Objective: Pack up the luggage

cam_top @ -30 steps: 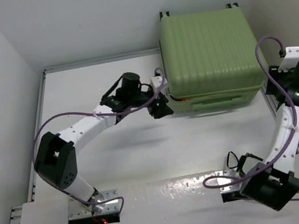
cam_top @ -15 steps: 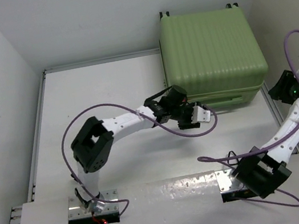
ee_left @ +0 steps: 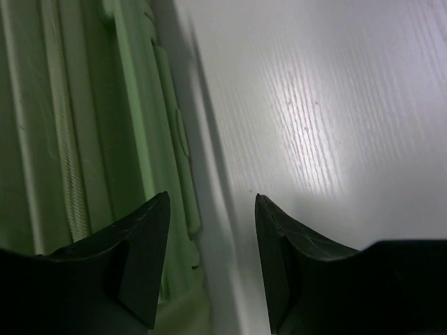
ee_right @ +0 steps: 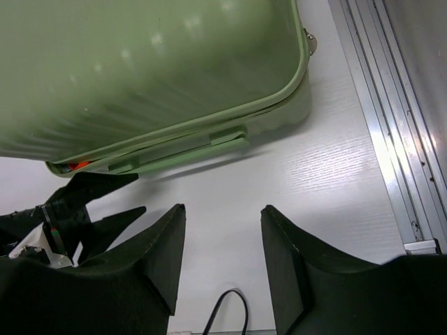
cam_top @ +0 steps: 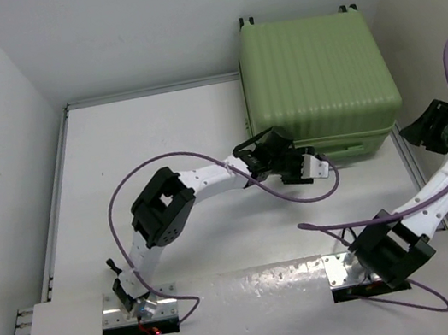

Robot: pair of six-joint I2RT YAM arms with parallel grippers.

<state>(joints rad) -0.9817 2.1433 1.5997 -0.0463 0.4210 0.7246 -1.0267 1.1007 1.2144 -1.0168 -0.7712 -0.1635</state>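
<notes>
Luggage (cam_top: pixel 316 73) sits just beside the parted, empty left fingers (ee_left: pixel 143 258) and well ahead of the spread, empty right fingers (ee_right: pixel 164 258).

You see: luggage (cam_top: pixel 312 74) light green, ribbed stripes | orange-red fleck (ee_right: pixel 78 165) at its seam | table (cam_top: pixel 158 136) white, faint grain | left gripper (ee_left: pixel 211 202), right gripper (ee_right: pixel 223 209) black | cables (cam_top: pixel 153 159) purple

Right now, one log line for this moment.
luggage: lid down | left tool: open, empty, by luggage's near side | right tool: open, empty, off luggage
</notes>
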